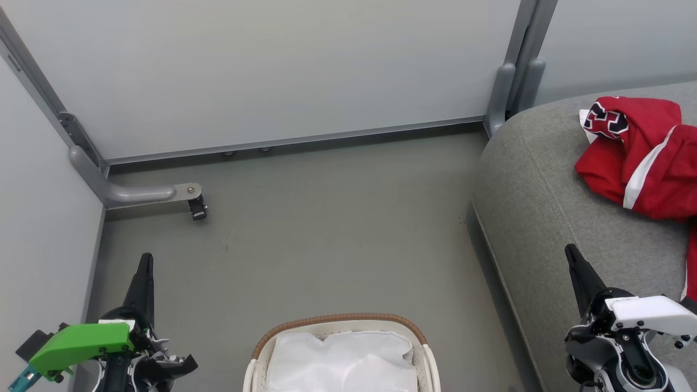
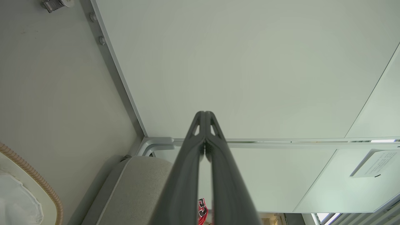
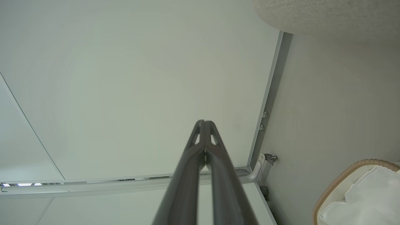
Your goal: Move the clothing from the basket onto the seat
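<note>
**STATUS: TRANSFER STEP APPARENTLY COMPLETE, BOTH GRIPPERS EMPTY**

1. Left gripper (image 1: 145, 260): fingers pressed together, holding nothing, raised over the floor (image 1: 326, 218) at near left.
2. Right gripper (image 1: 570, 252): fingers pressed together, holding nothing, over the near edge of the seat (image 1: 544, 218).
3. Basket (image 1: 337, 319): on the floor between the two grippers, at the near edge. The part in view holds a white liner cloth (image 1: 343, 359).
4. Clothing (image 1: 648, 158): lies crumpled on the seat at far right, well apart from both grippers and from the basket.

Assessment: the garments rest at their destination, so the placing step looks finished. The near half of the basket is cut off from view. The next move calls for confirming that no red fabric is left under the liner; failing that, no further grasp is needed.
</note>
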